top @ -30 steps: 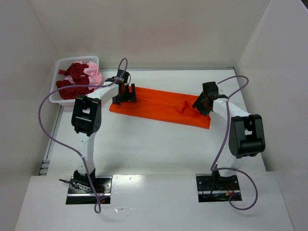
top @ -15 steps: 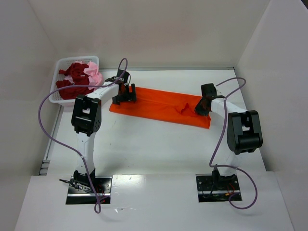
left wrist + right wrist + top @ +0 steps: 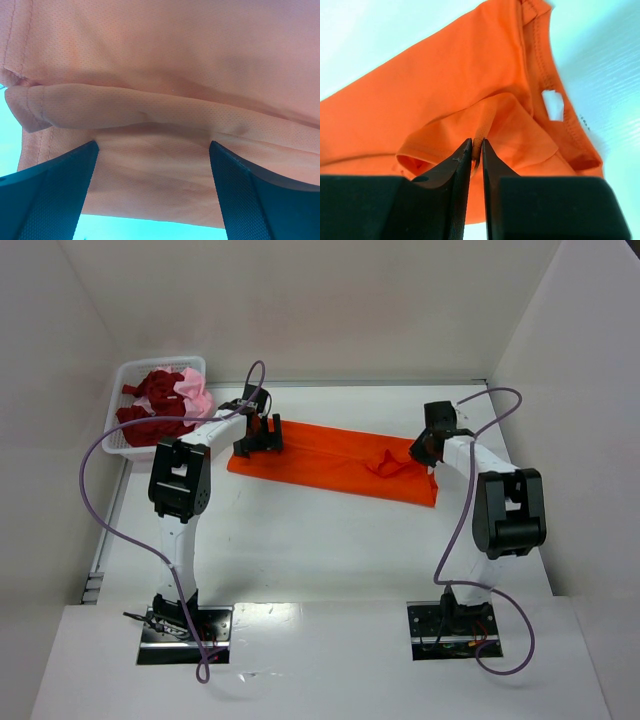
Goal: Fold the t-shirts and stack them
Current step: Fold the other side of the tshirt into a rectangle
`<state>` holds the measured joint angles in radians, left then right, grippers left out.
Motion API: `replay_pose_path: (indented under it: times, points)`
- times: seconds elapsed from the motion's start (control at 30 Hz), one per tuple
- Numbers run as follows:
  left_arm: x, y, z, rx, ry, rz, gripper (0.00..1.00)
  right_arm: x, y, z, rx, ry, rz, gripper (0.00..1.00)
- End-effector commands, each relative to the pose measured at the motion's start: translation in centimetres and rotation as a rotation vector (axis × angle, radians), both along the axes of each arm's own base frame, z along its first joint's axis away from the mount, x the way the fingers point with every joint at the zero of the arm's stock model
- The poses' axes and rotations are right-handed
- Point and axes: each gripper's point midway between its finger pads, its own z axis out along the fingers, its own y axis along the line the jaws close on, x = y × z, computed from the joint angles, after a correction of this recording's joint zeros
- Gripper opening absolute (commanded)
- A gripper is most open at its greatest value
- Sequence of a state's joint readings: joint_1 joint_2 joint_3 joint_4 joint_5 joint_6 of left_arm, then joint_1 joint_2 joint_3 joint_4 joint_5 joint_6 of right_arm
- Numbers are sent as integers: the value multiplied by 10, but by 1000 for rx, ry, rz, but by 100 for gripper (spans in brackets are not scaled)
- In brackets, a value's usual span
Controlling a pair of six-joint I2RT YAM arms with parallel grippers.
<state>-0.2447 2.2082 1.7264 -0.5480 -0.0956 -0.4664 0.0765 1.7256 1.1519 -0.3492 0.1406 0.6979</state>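
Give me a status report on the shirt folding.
Right gripper pinching a fold of the orange shirt. Left gripper open over its other end. Nothing blocking.

walls [image 3: 350, 300]: plain white, three sides | table [image 3: 320, 540]: white (glossy near edge) — light: even
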Motion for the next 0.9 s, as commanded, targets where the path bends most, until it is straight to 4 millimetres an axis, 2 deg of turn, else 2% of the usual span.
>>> replay_pose_path:
  times: [0.0, 0.17, 0.2, 0.33, 0.37, 0.43, 0.5, 0.53, 0.57, 0.7, 0.73, 0.83, 0.87]
  points:
    - [-12, 6, -35, 8, 79, -16, 100, 29, -10, 12, -14, -83, -38, 19]
    - [-13, 2, -35, 9, 79, -25, 100, 46, -11, 6, -6, -104, -41, 19]
    - [-14, 2, -40, 11, 88, -25, 100, 51, -11, 13, -5, -120, -41, 19]
    - [-15, 1, -40, 2, 90, -29, 100, 66, -15, 16, -4, -140, -50, 19]
    - [-15, 1, -40, 2, 90, -29, 100, 73, -15, 23, -2, -166, -51, 19]
    - [-15, 1, -40, 2, 90, -29, 100, 75, -19, 18, -4, -157, -60, 21]
    - [-16, -3, -40, 3, 90, -38, 100, 83, -24, 25, -3, -175, -69, 25]
    - [-16, -3, -40, 7, 90, -46, 100, 84, -21, 20, 6, -172, -61, 28]
    - [-16, -3, -40, 7, 90, -46, 100, 87, -20, 25, 8, -183, -47, 35]
    - [-17, -3, -44, 9, 99, -46, 100, 89, -16, 25, 14, -182, -17, 51]
    - [-17, -3, -44, 9, 99, -46, 100, 89, -14, 38, 17, -208, -2, 54]
    - [-17, -3, -44, 9, 99, -46, 100, 78, -9, 56, 27, -230, 42, 63]
    - [-17, -3, -44, 9, 99, -46, 100, 71, -5, 73, 40, -269, 55, 65]
